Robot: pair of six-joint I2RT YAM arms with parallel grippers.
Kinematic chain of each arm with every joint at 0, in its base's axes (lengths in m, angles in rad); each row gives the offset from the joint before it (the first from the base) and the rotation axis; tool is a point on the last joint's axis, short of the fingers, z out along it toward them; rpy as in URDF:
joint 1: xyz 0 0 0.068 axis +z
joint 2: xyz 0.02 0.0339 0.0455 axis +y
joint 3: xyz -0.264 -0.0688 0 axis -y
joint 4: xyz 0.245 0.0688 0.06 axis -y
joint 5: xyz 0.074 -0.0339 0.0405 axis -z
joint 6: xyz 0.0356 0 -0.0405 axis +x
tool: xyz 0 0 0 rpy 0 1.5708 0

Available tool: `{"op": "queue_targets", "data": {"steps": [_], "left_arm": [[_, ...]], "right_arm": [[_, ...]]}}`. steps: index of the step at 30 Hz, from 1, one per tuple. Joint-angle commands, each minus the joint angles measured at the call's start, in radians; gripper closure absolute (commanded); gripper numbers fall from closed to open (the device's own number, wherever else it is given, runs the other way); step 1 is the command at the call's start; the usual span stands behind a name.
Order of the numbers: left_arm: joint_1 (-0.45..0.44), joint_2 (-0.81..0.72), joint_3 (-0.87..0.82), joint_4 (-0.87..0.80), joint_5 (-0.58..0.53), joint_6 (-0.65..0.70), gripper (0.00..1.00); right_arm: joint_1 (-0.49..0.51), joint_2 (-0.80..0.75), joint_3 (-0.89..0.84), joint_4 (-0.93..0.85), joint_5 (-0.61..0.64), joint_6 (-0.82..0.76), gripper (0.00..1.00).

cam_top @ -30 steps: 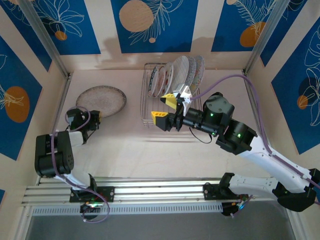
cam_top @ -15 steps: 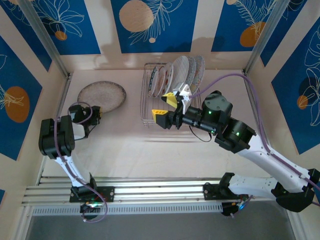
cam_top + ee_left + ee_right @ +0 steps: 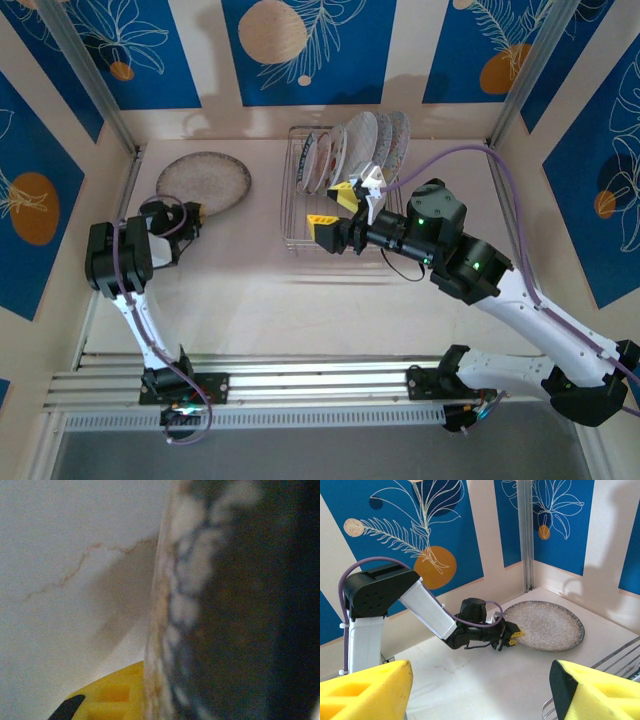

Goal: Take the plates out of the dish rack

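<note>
Risk: left end effector sits at the speckled grey plate's rim on the bench, grip state unclear, so retracting could drag it; right end effector, wide open and empty, may snag the dish rack wires reaching for the upright plates.

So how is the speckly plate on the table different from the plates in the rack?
The speckled plate lies flat on the table, while the racked plates stand on edge in the dish rack. The speckled plate is on its own; the racked plates sit close together in a row. The speckled plate is greyish all over; some racked plates show coloured markings. All of them are round.
</note>
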State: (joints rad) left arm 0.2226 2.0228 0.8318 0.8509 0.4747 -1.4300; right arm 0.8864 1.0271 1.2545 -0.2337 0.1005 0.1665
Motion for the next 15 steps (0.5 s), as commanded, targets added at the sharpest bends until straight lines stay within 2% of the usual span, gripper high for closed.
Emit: {"op": "queue_targets", "data": {"steps": [1,6,13,15], "left_arm": [[0.018,0.007,0.098,0.128,0.033,0.037,1.0],[0.022,0.049,0.162,0.061,0.042,0.04,1.0],[0.026,0.068,0.169,0.041,0.03,0.027,1.0],[0.026,0.073,0.172,0.028,0.035,0.028,0.96]], "right_arm": [[-0.01,0.004,0.024,-0.012,-0.01,0.014,0.26],[-0.019,0.008,0.031,-0.019,-0.012,0.024,0.26],[-0.031,0.012,0.036,-0.03,-0.01,0.032,0.26],[-0.032,0.011,0.034,-0.03,-0.01,0.037,0.25]]}}
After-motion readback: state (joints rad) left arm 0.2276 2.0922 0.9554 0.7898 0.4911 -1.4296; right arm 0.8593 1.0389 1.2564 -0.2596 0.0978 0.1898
